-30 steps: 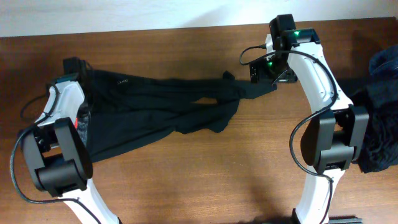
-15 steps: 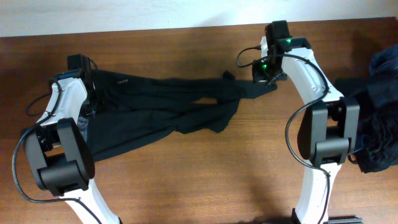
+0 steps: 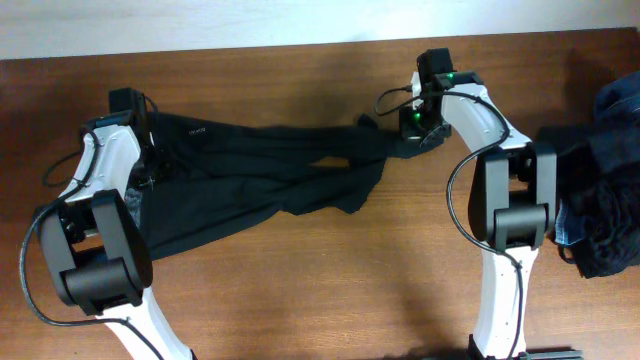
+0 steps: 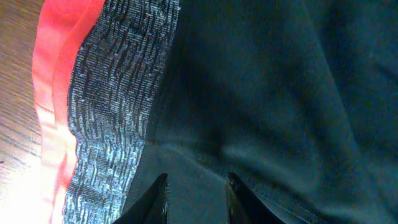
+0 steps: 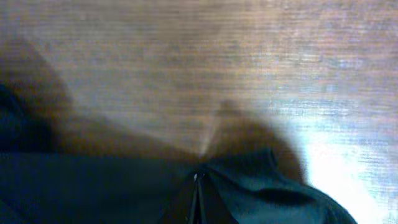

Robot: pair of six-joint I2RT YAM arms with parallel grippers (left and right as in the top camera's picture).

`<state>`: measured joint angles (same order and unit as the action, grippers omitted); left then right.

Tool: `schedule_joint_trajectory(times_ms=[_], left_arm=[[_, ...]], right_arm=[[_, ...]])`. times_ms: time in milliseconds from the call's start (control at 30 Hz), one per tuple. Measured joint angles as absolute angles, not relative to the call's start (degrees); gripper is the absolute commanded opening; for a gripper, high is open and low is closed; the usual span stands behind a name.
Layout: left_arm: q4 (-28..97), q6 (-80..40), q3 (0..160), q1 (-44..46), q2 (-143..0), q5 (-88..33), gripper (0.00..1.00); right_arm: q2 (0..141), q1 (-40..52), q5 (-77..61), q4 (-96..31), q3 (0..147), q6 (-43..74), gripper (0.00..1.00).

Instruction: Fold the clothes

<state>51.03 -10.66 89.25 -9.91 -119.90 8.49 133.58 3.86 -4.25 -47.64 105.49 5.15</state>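
Observation:
The clothes (image 3: 260,175), long black pants, lie stretched across the table with the waist at the left and the leg ends at the right. In the left wrist view the grey waistband (image 4: 112,106) and its red edge (image 4: 59,93) run down the left side. My left gripper (image 3: 148,140) is at the waist, its dark fingers (image 4: 155,199) a short way apart with black fabric lying below them. My right gripper (image 3: 422,135) is at the leg ends. Its fingertips (image 5: 198,182) are pressed together, with black cloth (image 5: 261,186) bunched around them.
A heap of dark and blue denim garments (image 3: 610,180) sits at the table's right edge, close behind the right arm's base (image 3: 515,215). Bare brown wood (image 3: 320,280) stretches in front of the pants, and the far table edge (image 3: 300,45) runs along the top.
My right gripper has gone from open to shut on the leg ends and shifted a little to the left. The left arm moved slightly right at the waist, its gripper opening unchanged.

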Motion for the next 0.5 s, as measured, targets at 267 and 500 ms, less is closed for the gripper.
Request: schedule_joint_trajectory(times_ms=[267,500], left_arm=[[51.20,-10.66,89.25,-9.91,-119.90,8.34,0.30],[51.22,-10.66,89.25,-9.91,-119.90,8.34,0.30]], right_arm=[[135.09,3.86,-4.19,-36.75,105.30,5.13,0.04],[135.39,3.84,-4.16,-34.06,105.30,5.15,0.04]])
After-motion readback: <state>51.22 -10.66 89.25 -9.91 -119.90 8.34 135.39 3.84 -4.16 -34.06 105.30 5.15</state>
